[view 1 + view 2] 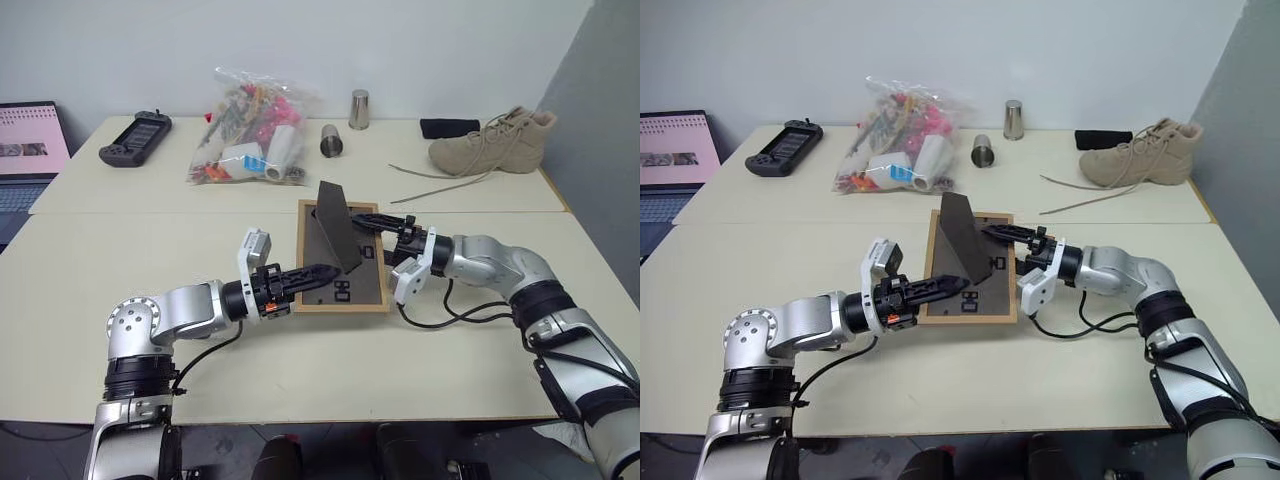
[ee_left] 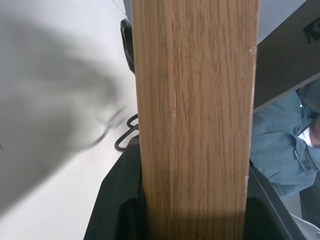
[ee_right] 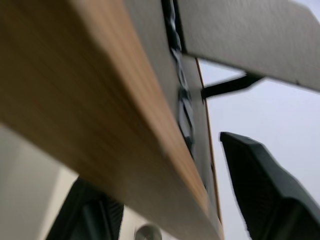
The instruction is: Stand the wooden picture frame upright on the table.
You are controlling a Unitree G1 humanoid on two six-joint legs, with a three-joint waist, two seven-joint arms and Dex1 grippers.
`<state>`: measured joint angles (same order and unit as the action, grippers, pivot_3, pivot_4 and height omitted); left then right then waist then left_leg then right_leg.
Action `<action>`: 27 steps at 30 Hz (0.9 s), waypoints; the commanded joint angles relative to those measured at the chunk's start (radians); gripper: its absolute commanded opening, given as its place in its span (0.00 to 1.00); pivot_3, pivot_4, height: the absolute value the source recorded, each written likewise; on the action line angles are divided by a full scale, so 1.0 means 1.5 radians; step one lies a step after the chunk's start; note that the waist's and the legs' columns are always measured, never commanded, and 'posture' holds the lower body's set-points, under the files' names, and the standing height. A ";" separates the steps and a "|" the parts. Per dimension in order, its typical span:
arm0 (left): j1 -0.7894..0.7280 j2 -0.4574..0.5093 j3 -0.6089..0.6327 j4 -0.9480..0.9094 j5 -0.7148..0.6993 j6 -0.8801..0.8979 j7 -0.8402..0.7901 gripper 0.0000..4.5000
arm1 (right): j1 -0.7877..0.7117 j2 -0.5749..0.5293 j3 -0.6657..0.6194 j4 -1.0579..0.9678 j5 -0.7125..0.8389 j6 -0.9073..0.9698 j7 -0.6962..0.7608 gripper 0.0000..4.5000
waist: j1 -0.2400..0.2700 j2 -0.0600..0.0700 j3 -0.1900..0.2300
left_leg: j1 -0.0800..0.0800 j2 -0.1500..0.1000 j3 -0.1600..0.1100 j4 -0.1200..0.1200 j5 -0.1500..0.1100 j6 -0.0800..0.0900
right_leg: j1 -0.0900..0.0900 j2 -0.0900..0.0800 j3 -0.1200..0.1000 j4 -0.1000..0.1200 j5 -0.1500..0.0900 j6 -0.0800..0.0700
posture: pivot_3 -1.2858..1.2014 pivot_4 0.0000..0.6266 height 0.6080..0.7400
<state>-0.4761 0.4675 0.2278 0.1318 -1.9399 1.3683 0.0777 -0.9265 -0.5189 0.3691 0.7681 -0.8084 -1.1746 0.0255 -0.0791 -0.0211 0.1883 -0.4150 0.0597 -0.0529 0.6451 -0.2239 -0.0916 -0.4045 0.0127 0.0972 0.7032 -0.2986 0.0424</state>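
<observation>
While the frame [image 1: 340,260] is held back-side up above the middle of the table [image 1: 150,270], both arms are in on it from either side. Its dark back panel faces the ceiling, and the fold-out stand [image 1: 338,225] juts up from it like a little ramp, hinged toward the near end.

Left gripper [image 1: 322,272] comes in level from the frame's left edge, black fingers [image 1: 305,275] straddling the wooden border. From the left wrist view that light-wood edge [image 2: 195,120] runs straight up between the two fingers, and they're clamped on it, one on each face.

Right gripper [image 1: 385,228] reaches in from the opposite side, at the frame's far right corner. From its wrist view, the wood edge [image 3: 100,110] crosses close over one finger while the other finger [image 3: 270,185] stands off from the back panel with clear air between, so those jaws are apart, around the rim rather than pinching it.

Further back on the table: a clear bag of odds and ends [image 1: 250,130], two metal cups [image 1: 331,140], a tan boot [image 1: 495,140] with trailing laces, a black handheld controller [image 1: 135,137], and a laptop [image 1: 28,150] at the far left.
</observation>
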 commanded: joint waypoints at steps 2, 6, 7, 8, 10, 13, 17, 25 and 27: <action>0.011 0.006 -0.010 -0.030 -0.022 -0.026 -0.001 0.28 | -0.029 -0.006 0.000 -0.020 -0.011 -0.023 -0.062 0.38 | 0.001 0.000 0.000 | 0.000 0.000 0.000 0.000 0.000 0.000 | 0.000 0.000 0.000 0.000 0.000 0.000 | 0.52 0.24 1.00; 0.022 0.011 -0.017 -0.043 -0.022 -0.030 -0.012 0.28 | -0.033 -0.014 0.007 -0.017 -0.026 -0.027 -0.089 0.36 | 0.001 0.000 0.000 | 0.000 0.000 0.000 0.000 0.000 0.000 | 0.000 0.000 0.000 0.000 0.000 0.000 | 0.52 0.24 1.00; 0.025 0.015 -0.021 -0.049 -0.022 -0.029 -0.017 0.28 | -0.034 -0.016 0.007 -0.018 -0.029 -0.028 -0.094 0.36 | 0.001 0.000 0.000 | 0.000 0.000 0.000 0.000 0.000 0.000 | 0.000 0.000 0.000 0.000 0.000 0.000 | 0.52 0.24 1.00; 0.028 0.022 -0.024 -0.058 -0.022 -0.035 -0.014 0.36 | -0.034 -0.017 0.008 -0.019 -0.030 -0.028 -0.099 0.35 | 0.001 0.000 0.000 | 0.000 0.000 0.000 0.000 0.000 0.000 | 0.000 0.000 0.000 0.000 0.000 0.000 | 0.52 0.24 1.00; 0.032 0.030 -0.025 -0.057 -0.022 -0.036 -0.022 0.47 | -0.035 -0.020 0.010 -0.020 -0.032 -0.030 -0.107 0.35 | 0.001 0.000 0.000 | 0.000 0.000 0.000 0.000 0.000 0.000 | 0.000 0.000 0.000 0.000 0.000 0.000 | 0.52 0.24 1.00; 0.029 0.060 -0.022 -0.051 -0.022 -0.028 -0.046 0.64 | -0.034 -0.027 0.011 -0.022 -0.030 -0.034 -0.114 0.29 | 0.000 0.000 0.000 | 0.000 0.000 0.000 0.000 0.000 0.000 | 0.000 0.000 0.000 0.000 0.000 0.000 | 0.52 0.24 1.00; 0.001 0.170 0.025 -0.008 -0.003 -0.025 -0.076 0.79 | -0.013 -0.054 0.014 -0.004 0.016 -0.067 -0.084 0.29 | -0.001 0.000 0.000 | 0.000 0.000 -0.001 0.000 0.000 0.000 | 0.000 0.000 0.000 0.000 0.000 0.000 | 0.52 0.24 1.00; 0.031 0.336 0.006 -0.152 0.357 -0.124 -0.275 1.00 | 0.063 -0.009 0.031 -0.083 0.624 0.215 0.425 0.29 | -0.003 0.000 0.000 | 0.000 0.001 -0.001 -0.001 0.000 0.001 | 0.002 0.000 0.000 -0.002 0.000 0.000 | 0.52 0.24 1.00; 0.041 0.336 -0.009 -0.190 0.441 -0.178 -0.297 1.00 | 0.067 0.007 0.009 -0.128 0.704 0.326 0.512 0.29 | -0.002 0.000 0.000 | 0.000 0.001 -0.001 -0.001 0.000 0.000 | 0.002 0.001 -0.001 -0.001 0.000 0.000 | 0.52 0.24 1.00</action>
<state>-0.4172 0.9605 0.2267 -0.0855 -1.3904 1.1833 -0.3259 -0.8012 -0.5175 0.4479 0.6713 0.0840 -0.8227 0.6765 -0.0827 -0.0206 0.1889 -0.4143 0.0613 -0.0543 0.6439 -0.2241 -0.0913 -0.4022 0.0135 0.0960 0.7014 -0.2987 0.0422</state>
